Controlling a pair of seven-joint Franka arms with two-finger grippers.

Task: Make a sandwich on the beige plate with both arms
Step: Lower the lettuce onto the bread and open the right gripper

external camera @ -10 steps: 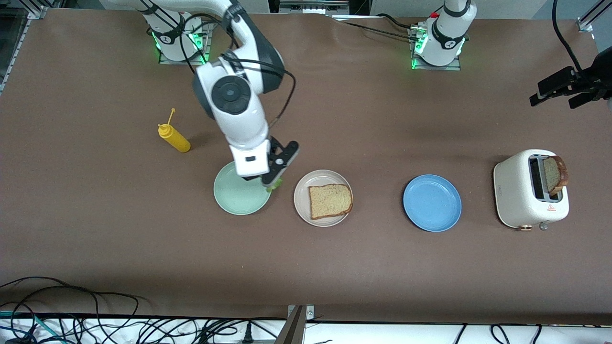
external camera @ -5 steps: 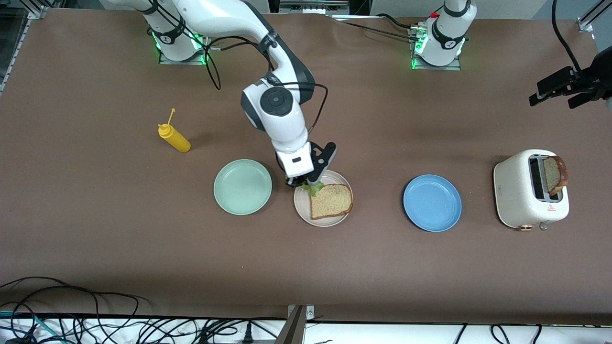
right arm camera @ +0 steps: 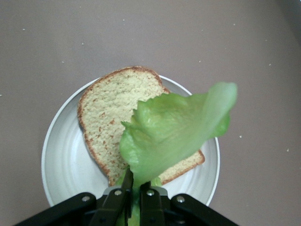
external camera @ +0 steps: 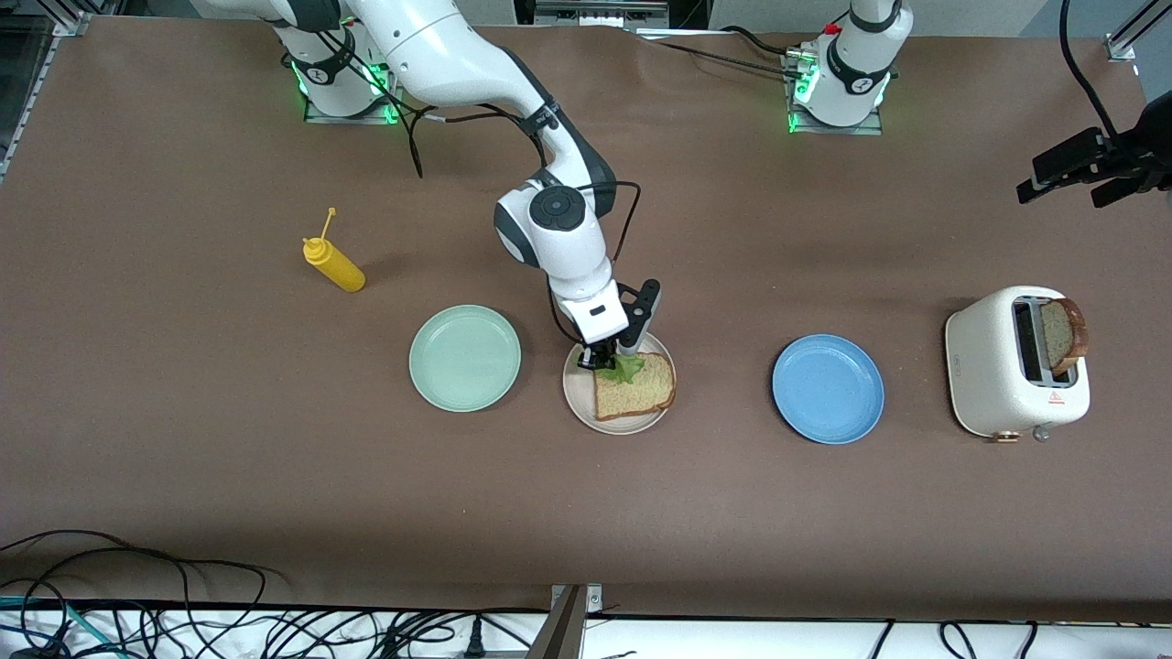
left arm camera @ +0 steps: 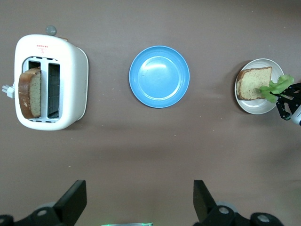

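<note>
only an unreadable red warning mark on the toaster (external camera: 1055,398).

Even, diffuse overhead light leaves the matte brown surface (external camera: 275,476) free of glare, with soft shadows beside the white toaster (external camera: 1003,366) and yellow squeeze bottle (external camera: 334,264), green glow at both arm bases, and sharp focus throughout.

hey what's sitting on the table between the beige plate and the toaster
The blue plate, empty, with bare brown tabletop either side. The front view shows it between the beige plate and the toaster; the left wrist view shows the same.
</note>
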